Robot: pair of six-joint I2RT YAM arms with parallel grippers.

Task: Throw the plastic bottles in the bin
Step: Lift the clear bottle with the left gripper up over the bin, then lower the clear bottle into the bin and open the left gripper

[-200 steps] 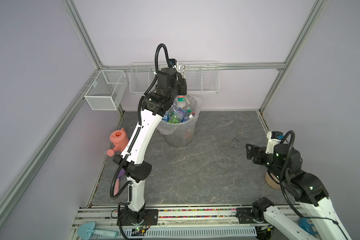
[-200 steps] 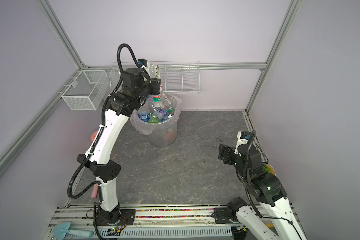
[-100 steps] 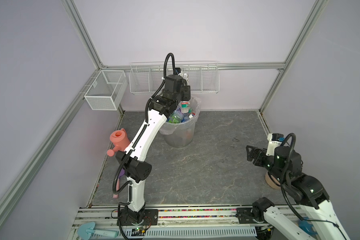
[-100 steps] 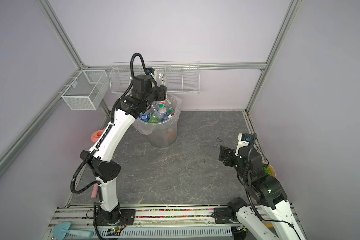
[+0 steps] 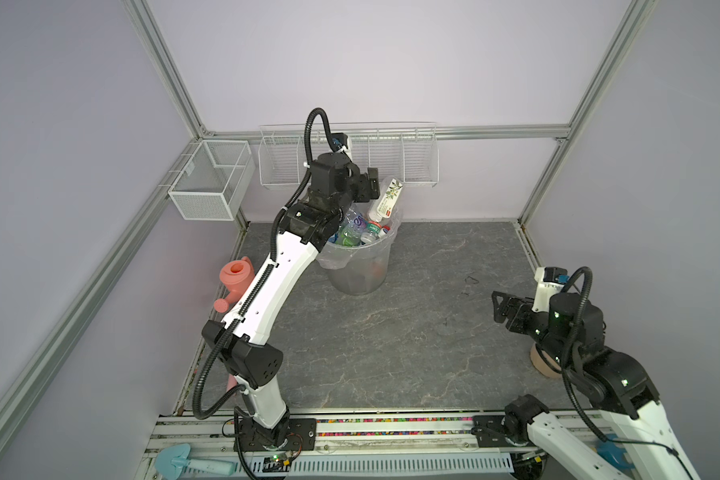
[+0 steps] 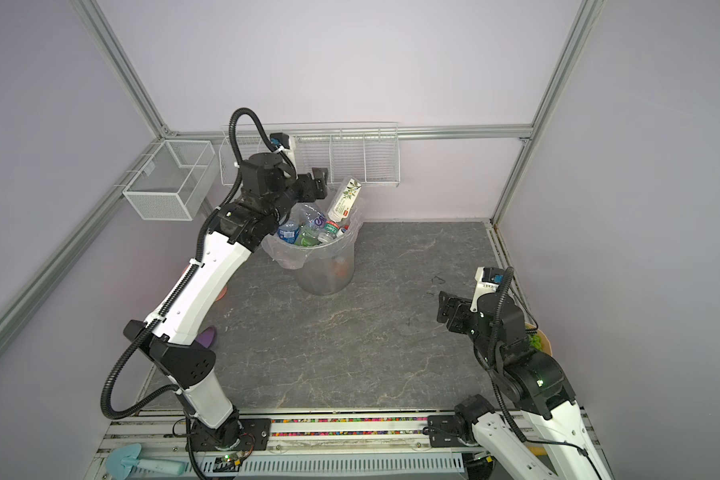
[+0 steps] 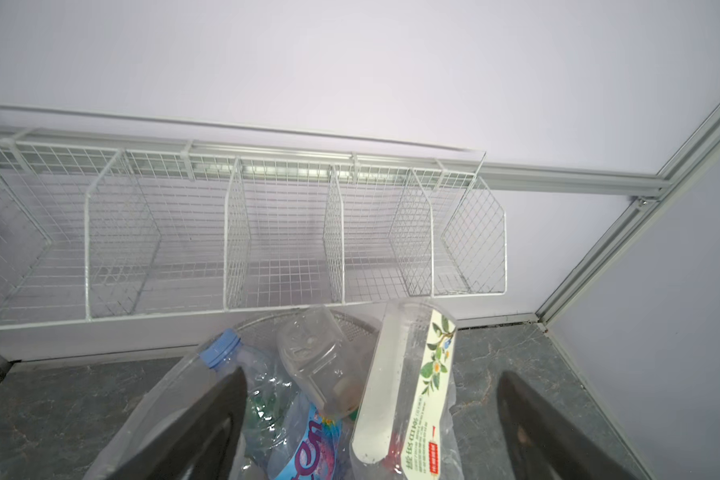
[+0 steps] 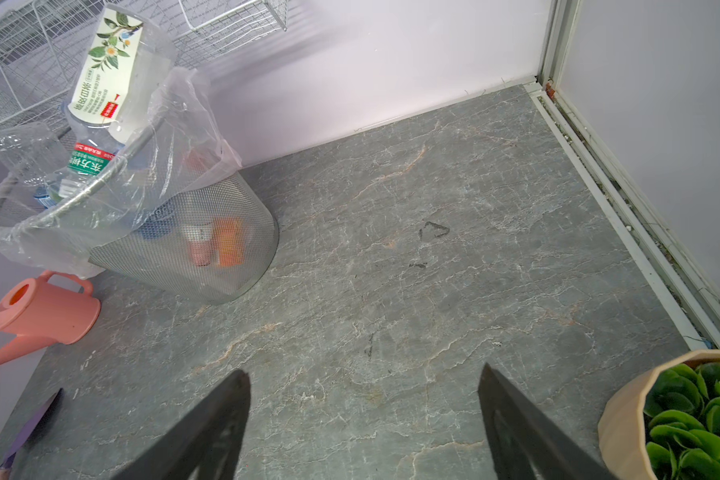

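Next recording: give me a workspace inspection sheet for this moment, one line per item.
Surface: grey stone-look table, no loose bottles seen.
Job's things: bin heaped with plastic bottles; white-label bottle sticks up neck-down above its rim.
Clutter: pink watering can beside the bin; potted plant at the right edge; teal trowel by the front rail.
Grippers: left gripper open over the bin, empty; right gripper open, empty, above the table.
Cables: black hoses loop along both arms, clear of the bin.
Surroundings: white wire baskets on the walls, nothing seen inside.
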